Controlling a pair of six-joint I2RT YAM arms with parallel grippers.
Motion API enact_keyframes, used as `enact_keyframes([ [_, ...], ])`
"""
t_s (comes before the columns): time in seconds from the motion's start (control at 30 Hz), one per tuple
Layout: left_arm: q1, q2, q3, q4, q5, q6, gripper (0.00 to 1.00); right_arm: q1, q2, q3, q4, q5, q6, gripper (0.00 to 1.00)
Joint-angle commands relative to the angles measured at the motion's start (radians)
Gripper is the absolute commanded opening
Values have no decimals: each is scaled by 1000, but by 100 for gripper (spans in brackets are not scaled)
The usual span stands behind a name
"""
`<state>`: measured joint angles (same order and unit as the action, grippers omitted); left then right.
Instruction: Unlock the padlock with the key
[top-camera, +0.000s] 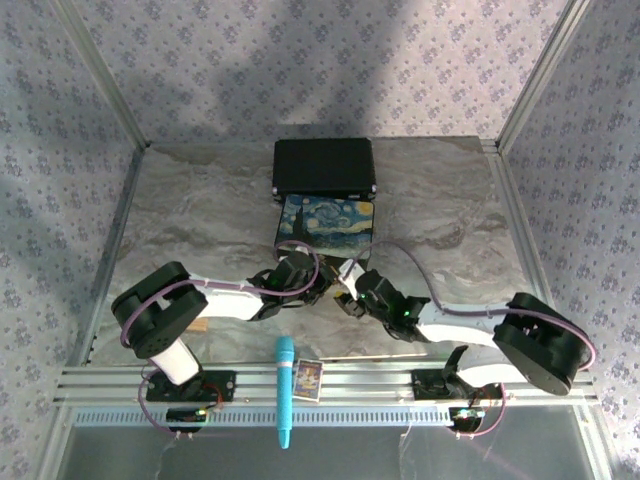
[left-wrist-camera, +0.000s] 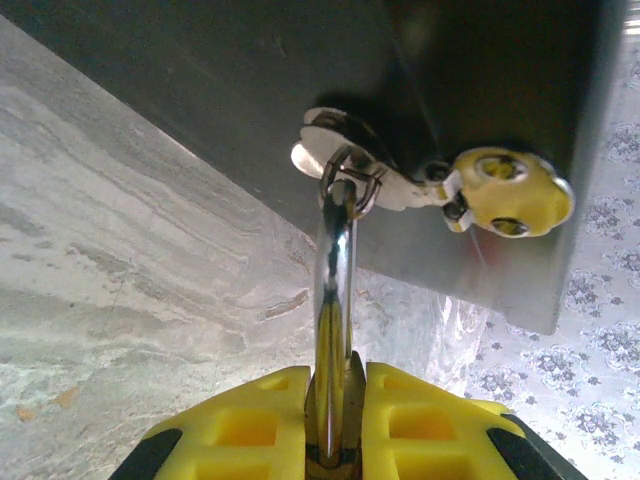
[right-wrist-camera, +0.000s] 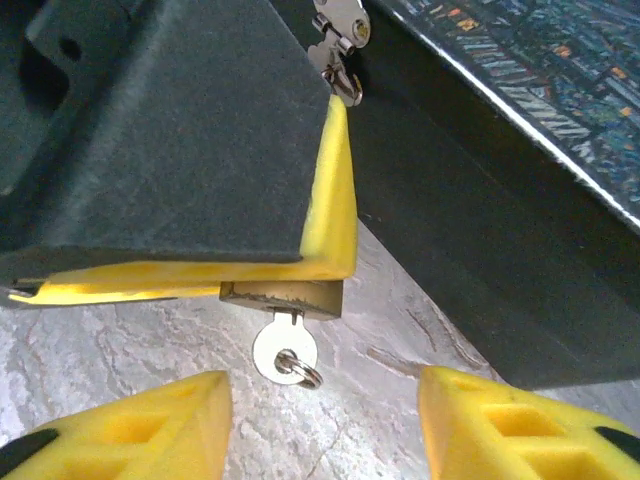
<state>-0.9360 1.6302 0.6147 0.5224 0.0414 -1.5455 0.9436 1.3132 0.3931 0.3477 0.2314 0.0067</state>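
Grey marbled counter (top-camera: 440, 200), seen from above

A painted box (top-camera: 325, 222) sits near the middle, with a black case (top-camera: 323, 167) just behind it; a teal pen (top-camera: 285, 390) and a small card (top-camera: 308, 381) are laid on the near rail (top-camera: 380, 383).

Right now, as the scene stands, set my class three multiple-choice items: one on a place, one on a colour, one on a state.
1. Where is the key?
A. Inserted in the padlock
B. Lying loose on the table
C. On top of the box lid

2. What colour is the padlock's shackle?
A. Red
B. Silver
C. Black

3. How does the right end effector stand?
A. Shut on the key
B. Open, with the key between its fingers, untouched
C. Shut on the shackle

Answers:
1. A, the key's round head sticks out of the brass body.
2. B, a shiny silver bar runs up to the hasp.
3. B, its yellow fingers stand apart, with a gap on each side of the key.
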Motion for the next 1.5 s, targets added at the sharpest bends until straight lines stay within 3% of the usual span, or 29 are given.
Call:
enact_keyframes([
  [0.0, 1, -23, 17, -20, 46, 5, 0, 4, 18, 3, 90, 12, -53, 46],
  [0.47, 2, -27, 7, -18, 63, 4, 0, -55, 65, 11, 138, -100, -60, 26],
  [0.8, -7, -24, 8, -28, 70, 12, 0, -181, 8, -31, 136, -275, 55, 19],
  [1.1, -20, -13, 13, -40, 60, 13, 0, -272, 4, -57, 150, -380, 161, 19],
  [1.47, -18, -16, 25, -102, 33, 32, 0, -249, -15, -80, 107, -242, 213, 36],
])
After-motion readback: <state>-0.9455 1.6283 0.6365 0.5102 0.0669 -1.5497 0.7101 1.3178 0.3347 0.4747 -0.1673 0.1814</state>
